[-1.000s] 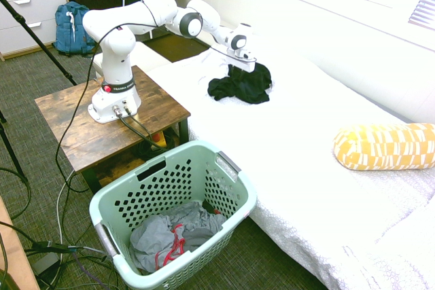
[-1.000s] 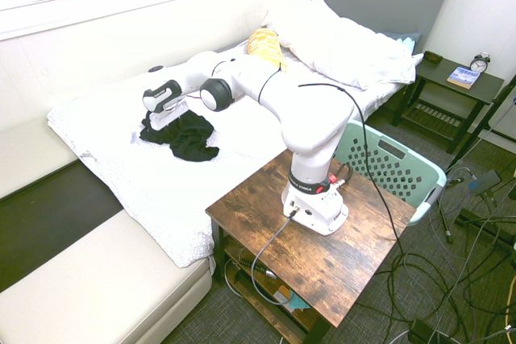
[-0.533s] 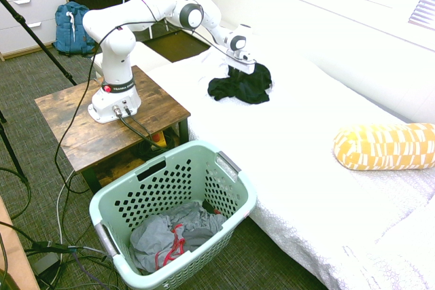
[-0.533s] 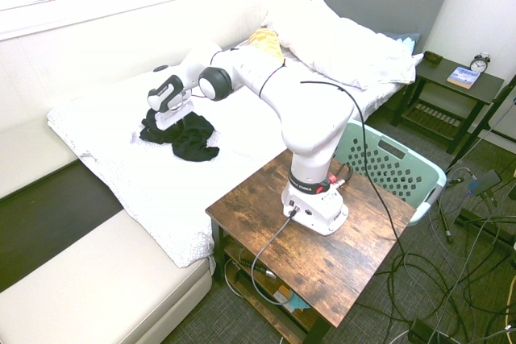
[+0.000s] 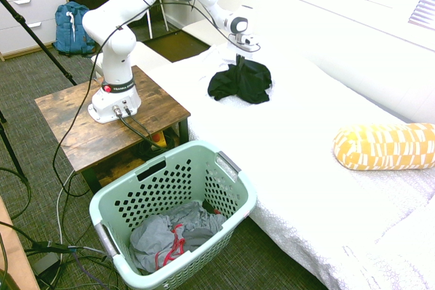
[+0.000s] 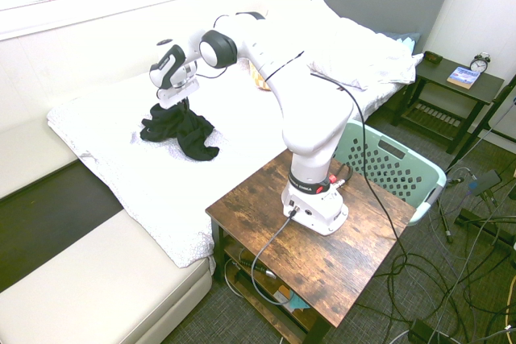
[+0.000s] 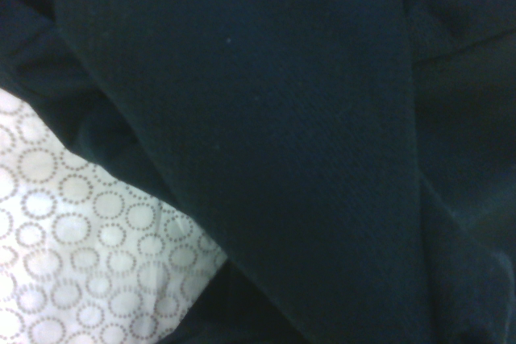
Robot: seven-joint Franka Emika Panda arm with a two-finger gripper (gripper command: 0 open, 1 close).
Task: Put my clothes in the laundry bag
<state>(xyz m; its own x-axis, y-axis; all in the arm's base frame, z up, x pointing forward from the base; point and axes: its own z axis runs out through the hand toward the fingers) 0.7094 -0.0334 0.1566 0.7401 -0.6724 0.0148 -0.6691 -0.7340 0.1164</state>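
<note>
A: Okay, state of the jaws (image 6: 185, 102)?
B: Closed, pinching a raised fold of the black shirt (image 5: 246, 82). Rest of it lies on the bed (image 5: 299, 127).
A: Step in hand?
B: Lifting, I'd say. Go straight up, slowly; soft cloth on a small pinch could slip.
A: Then?
B: Raise until the hanging end clears the basket (image 5: 236, 203) rim, then swing over. Basket's beside the bed, grey garment (image 5: 166, 236) inside. Don't drag cloth over the tabletop (image 5: 160, 105). Center it, lower a bit, let go.
</note>
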